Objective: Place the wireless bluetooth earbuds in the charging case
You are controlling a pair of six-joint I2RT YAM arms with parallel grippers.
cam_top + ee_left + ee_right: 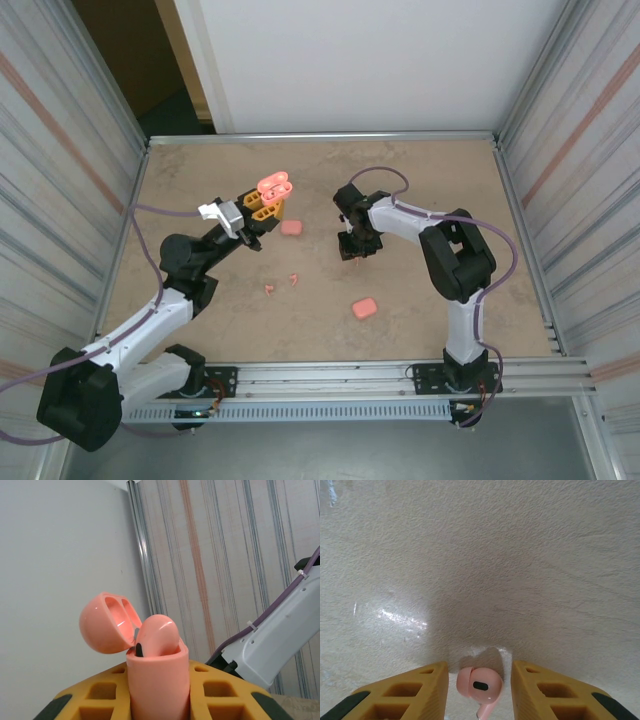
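The right claw (479, 669), part open, straddles an earbud (479, 684) lying on the desk (480, 555), right of the charging case (159, 680), not yet touching it. The left claw (264, 207) grips that case aloft, lid open. An uneven squeeze could flick the slippery earbud away.

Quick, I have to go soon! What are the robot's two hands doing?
The left gripper is closed, holding the open charging case.
The right gripper is open around an earbud, not gripping it.
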